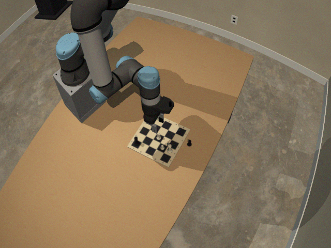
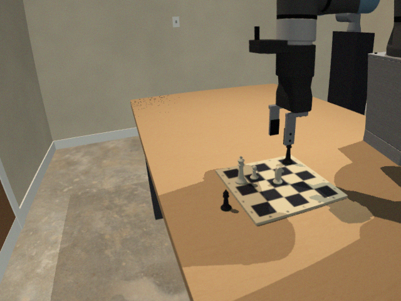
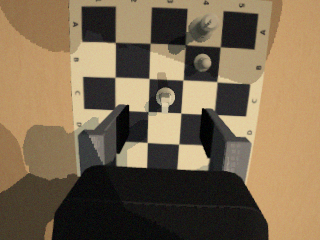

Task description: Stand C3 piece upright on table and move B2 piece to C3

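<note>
Wrist view shows a white knight [image 3: 165, 96] upright on the board's [image 3: 75, 60] C3 square, at 12 o'clock from the gripper [image 3: 165, 131], whose jaws stand spread wide and empty. A black bishop [image 2: 225, 200] stands upright on the table [image 2: 200, 129] just beside the board. Both moves appear done; only withdrawal remains.

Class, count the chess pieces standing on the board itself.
4: white king, white pawn, white piece mid-board, black piece at the far corner. A black bishop stands off-board.
</note>
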